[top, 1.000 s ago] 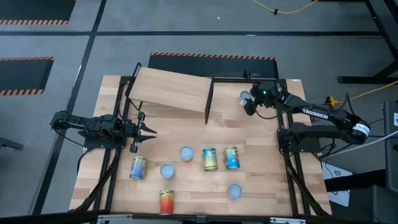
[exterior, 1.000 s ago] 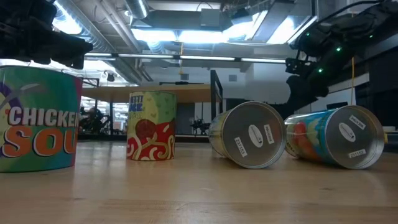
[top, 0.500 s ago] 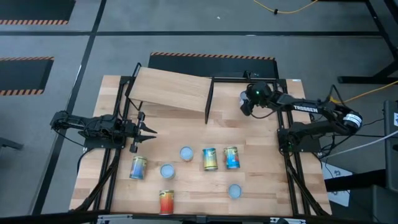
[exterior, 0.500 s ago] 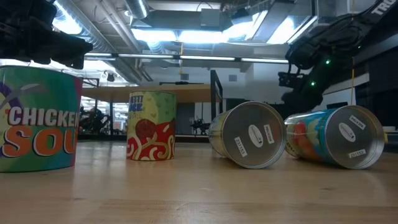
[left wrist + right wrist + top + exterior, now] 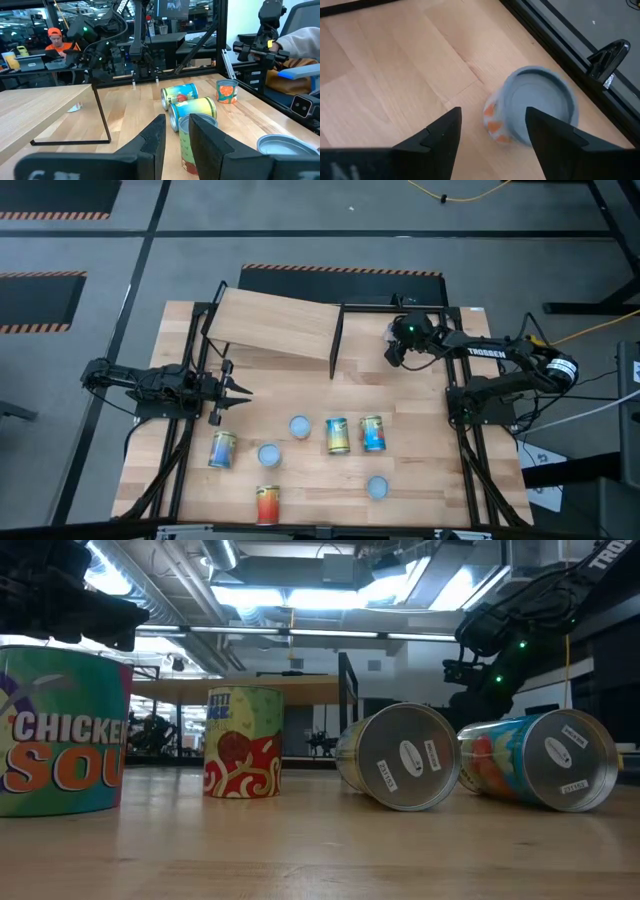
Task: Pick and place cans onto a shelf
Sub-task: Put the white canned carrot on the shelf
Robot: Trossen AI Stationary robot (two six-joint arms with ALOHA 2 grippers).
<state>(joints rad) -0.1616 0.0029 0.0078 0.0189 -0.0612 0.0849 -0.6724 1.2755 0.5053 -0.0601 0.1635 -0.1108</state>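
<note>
Dark right gripper spread open above an orange-labelled can, left gripper parted, holding nothing, at table's left edge.

The floor is grey concrete, crossed by dark lines and marked with black mats edged in orange-and-black hazard stripes — a yellow cable trails across it. Level across the desk, the ceiling shows bare ducts and bright strip lights. Beyond — a person in an orange cap sits at monitors.
</note>
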